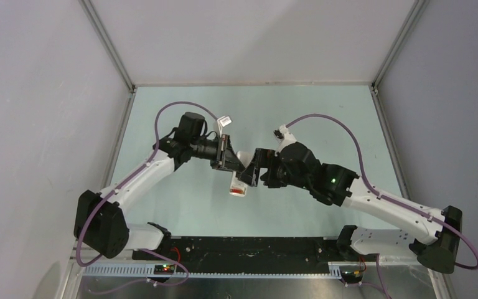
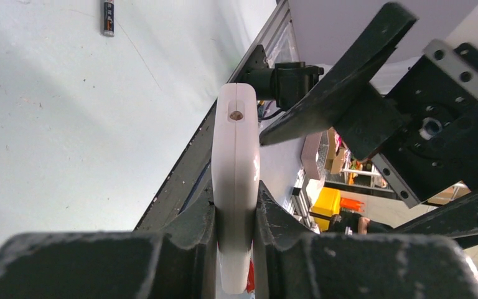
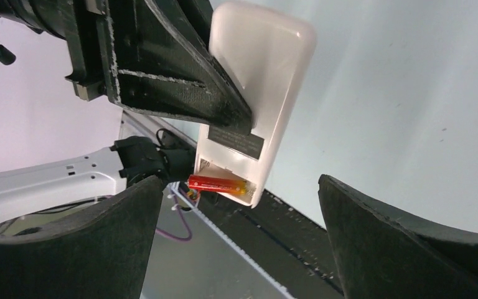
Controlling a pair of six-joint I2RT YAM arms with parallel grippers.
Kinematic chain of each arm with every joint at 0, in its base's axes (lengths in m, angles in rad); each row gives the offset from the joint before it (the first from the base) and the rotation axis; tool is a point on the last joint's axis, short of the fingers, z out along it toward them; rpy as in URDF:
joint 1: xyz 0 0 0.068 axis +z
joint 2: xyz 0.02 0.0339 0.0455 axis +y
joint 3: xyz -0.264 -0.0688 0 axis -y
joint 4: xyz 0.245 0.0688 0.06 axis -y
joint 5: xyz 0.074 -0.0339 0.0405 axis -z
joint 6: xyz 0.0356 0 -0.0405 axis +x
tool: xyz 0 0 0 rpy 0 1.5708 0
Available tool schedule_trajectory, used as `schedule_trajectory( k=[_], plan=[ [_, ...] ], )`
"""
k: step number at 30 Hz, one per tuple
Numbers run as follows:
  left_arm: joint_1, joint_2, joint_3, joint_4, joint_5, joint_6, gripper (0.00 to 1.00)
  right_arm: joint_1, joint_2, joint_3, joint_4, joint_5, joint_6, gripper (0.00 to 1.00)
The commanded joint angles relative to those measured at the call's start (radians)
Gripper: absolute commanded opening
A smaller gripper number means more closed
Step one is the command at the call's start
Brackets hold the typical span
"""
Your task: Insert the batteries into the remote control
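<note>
The left gripper [image 2: 236,215] clamped the remote control [image 3: 262,68] by its flat faces. An orange-red battery [image 3: 218,184] sat in the remote's open compartment. The right gripper [image 3: 239,187] gaped just beside that end of the remote. The dark battery [image 2: 108,17] lay well apart from it on the table [image 2: 50,124].

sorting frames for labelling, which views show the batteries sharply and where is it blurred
Right wrist: orange battery crisp in the remote control, right fingers soft. Left wrist: dark battery sharp on the table, left fingers blurred. Top external: evenly lit, neither resolvable.
</note>
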Motion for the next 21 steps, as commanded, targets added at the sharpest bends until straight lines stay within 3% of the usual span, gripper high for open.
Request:
schedule_trajectory(
  k=[1,10,21],
  plan=[
    [0.002,0.006,0.057,0.014,0.015,0.010,0.00,-0.003,0.034,0.038,0.037,-0.083,0.142,0.99],
    [0.009,0.019,0.072,0.013,0.004,-0.017,0.00,0.021,0.052,0.011,0.066,-0.056,0.177,0.98],
    [0.020,0.034,0.107,0.013,0.001,-0.046,0.00,0.028,0.102,0.011,0.075,-0.108,0.167,0.90]
  ],
)
